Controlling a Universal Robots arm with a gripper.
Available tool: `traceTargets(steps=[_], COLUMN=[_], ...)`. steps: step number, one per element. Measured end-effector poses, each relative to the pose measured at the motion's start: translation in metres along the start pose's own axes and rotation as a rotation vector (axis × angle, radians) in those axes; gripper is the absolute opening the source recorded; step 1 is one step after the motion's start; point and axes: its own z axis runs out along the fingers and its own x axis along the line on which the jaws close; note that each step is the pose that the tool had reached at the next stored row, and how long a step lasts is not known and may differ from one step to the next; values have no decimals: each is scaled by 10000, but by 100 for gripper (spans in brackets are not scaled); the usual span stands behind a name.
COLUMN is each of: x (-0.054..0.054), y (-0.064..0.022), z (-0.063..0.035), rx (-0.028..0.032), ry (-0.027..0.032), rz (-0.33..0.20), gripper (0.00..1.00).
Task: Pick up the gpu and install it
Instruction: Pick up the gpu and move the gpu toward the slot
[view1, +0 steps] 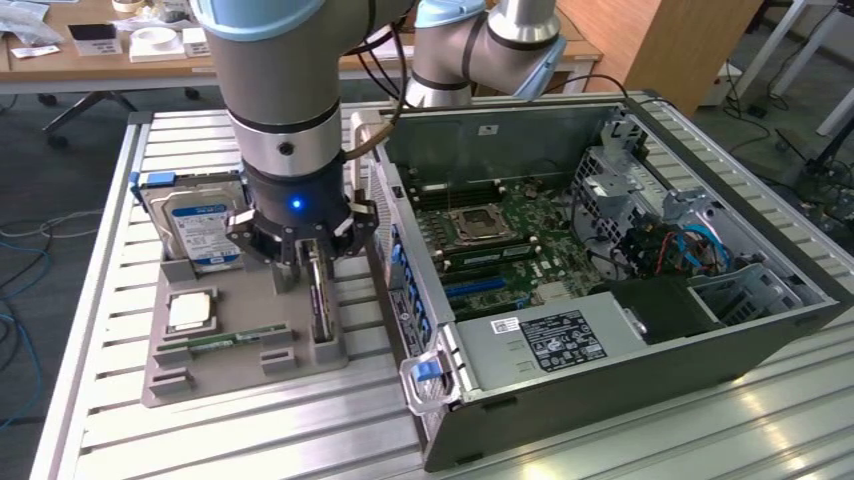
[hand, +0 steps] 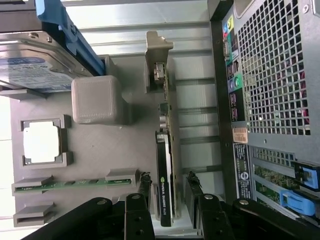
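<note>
The gpu (view1: 320, 305) stands on its edge in a slot of the grey holder tray (view1: 247, 375), with its silver end bracket (hand: 159, 60) at the far end. In the wrist view its black fan edge (hand: 163, 192) runs between my two fingers. My gripper (view1: 310, 252) hangs straight above the card and is open. One finger (hand: 145, 181) and the other finger (hand: 193, 181) straddle the card, each with a small gap to it. The card rests in its slot.
On the same tray stand a hard drive with a blue label (view1: 200, 228), a CPU (view1: 191, 312) and a RAM stick (view1: 220, 340). The open PC case (view1: 747, 330) with its motherboard (view1: 501, 250) lies close beside the tray, on the exterior view's right.
</note>
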Motion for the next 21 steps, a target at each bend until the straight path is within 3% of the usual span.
traceTargets(steps=[8,21], x=[8,26], y=[45,110], z=[128,224], rx=[-2,-8], ry=[0,2], rz=[1,-1], gripper=[42,42])
